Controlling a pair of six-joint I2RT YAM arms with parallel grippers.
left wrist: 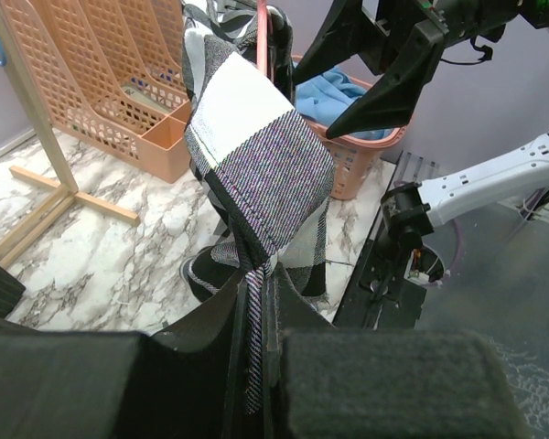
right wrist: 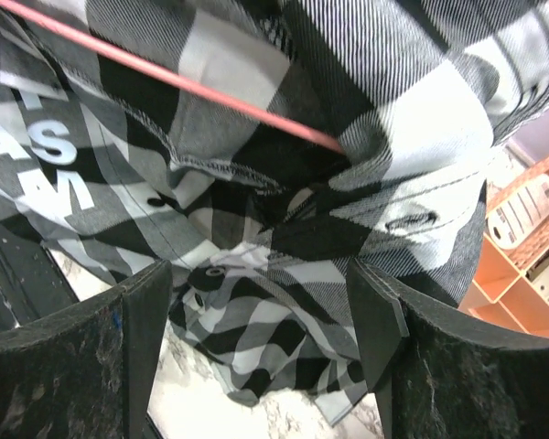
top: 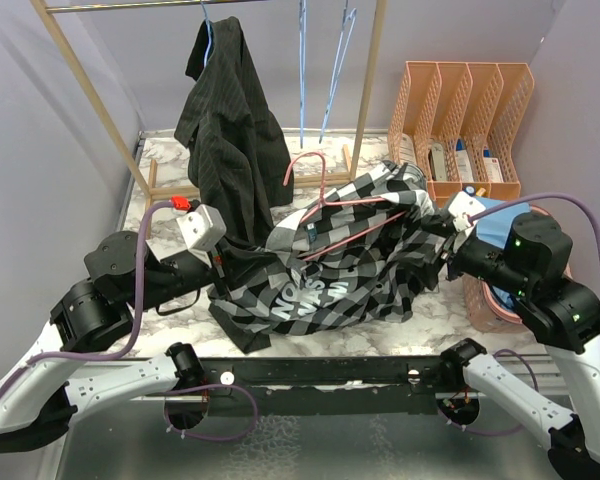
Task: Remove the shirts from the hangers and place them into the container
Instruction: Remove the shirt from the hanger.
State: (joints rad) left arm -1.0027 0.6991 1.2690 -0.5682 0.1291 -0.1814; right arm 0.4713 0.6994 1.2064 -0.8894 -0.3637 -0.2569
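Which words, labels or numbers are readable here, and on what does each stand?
"AS", "AM": fragments printed in white on the checked shirt; folds hide the rest.
Labels on the items in the peach file organizer: too small to read.

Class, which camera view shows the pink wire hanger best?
Top external: the pink hanger shows hook and triangle on the checked shirt. Right wrist shows just one straight stretch of wire; left wrist, only a short piece.
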